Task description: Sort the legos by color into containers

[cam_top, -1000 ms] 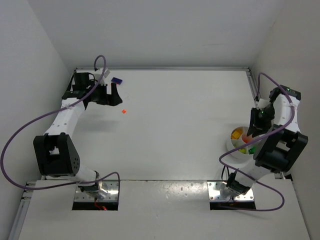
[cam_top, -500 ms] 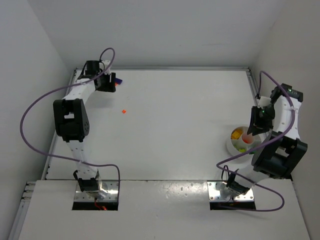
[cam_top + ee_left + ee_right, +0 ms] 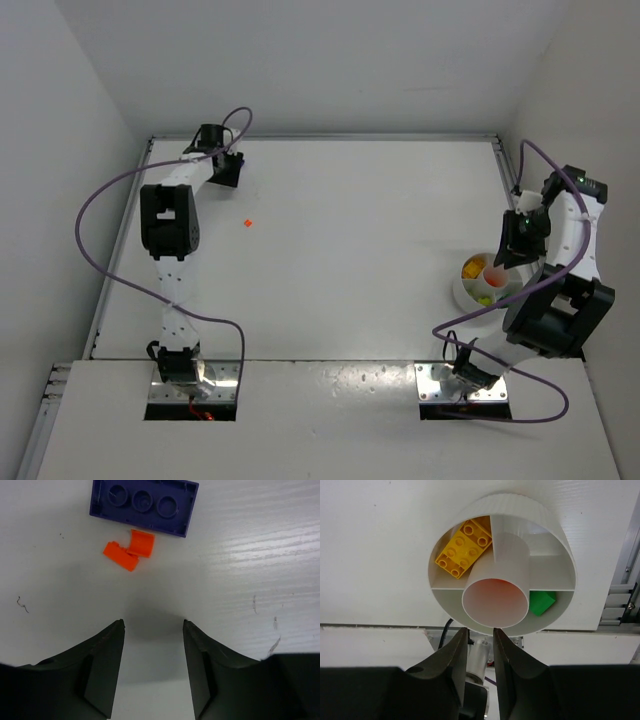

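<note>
At the far left corner, the left gripper (image 3: 152, 625) is hovering with jaws apart and empty, a blue brick (image 3: 144, 505) and orange brick (image 3: 129, 550) lying just beyond its tips. Right gripper (image 3: 480, 630) is hanging over the dish (image 3: 555, 545), jaws slightly apart, gripping nothing; yellow bricks (image 3: 462, 547) and a green brick (image 3: 541, 602) are sitting in separate compartments.

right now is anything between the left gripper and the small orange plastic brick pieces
Nothing visible. Only bare white table separates the open left gripper from the small orange plastic brick pieces. The flat purple-blue plastic brick lies just beyond them, not in the way.
</note>
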`<state>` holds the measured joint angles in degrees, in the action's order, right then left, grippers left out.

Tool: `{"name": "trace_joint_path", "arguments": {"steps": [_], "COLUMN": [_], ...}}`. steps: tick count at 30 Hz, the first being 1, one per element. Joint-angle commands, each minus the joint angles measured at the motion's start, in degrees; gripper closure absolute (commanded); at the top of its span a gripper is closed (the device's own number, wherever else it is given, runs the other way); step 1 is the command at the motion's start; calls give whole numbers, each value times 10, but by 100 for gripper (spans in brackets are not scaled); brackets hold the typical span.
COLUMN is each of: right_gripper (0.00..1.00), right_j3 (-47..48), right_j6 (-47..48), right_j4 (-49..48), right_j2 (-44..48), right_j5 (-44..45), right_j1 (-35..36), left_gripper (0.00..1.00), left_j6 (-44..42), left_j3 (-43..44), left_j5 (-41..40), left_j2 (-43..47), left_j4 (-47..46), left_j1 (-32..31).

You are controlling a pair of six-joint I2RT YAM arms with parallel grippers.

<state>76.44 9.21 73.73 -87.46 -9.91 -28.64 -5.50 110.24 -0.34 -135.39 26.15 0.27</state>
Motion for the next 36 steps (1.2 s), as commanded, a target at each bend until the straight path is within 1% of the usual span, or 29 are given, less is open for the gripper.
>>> {"name": "trace_joint_path", "arguments": {"steps": [1, 2, 5, 13, 15, 21, 23, 28, 33, 34, 36], "right_gripper": [72, 72, 72, 72, 72, 72, 72, 72, 72, 72, 72], "right_j3": [23, 23, 28, 28, 28, 28, 28, 34, 34, 34, 34], "right_j6": [4, 4, 4, 4, 4, 4, 4, 4, 4, 4, 4], "right_j4": [-1, -1, -1, -1, -1, -1, -1, -1, -1, -1, -1], "right_j2": [13, 13, 13, 8, 3, 3, 3, -3, -3, -3, -3], "right_j5": [-12, -12, -12, -12, -12, -17, -22, -22, -22, -22, -22], "right_j1": [3, 3, 3, 3, 3, 3, 3, 3, 3, 3, 3], "left_gripper": [44, 44, 43, 40, 39, 38, 35, 35, 43, 46, 48], "left_j6": [3, 8, 15, 32, 32, 32, 32, 32, 22, 22, 22], "left_j3": [60, 92, 145, 192, 219, 239, 255, 277, 277, 269, 254], "left_j5": [-15, -15, -22, -17, -10, 1, 8, 27, 32, 32, 38], "left_j2": [-23, -47, -87, -133, -145, -157, -164, -174, -174, -174, -168], "left_j4": [14, 33, 54, 54, 62, 62, 67, 75, 93, 94, 99], "left_j1": [-4, -4, -4, -4, -4, -4, -4, 2, 2, 2, 2]}}
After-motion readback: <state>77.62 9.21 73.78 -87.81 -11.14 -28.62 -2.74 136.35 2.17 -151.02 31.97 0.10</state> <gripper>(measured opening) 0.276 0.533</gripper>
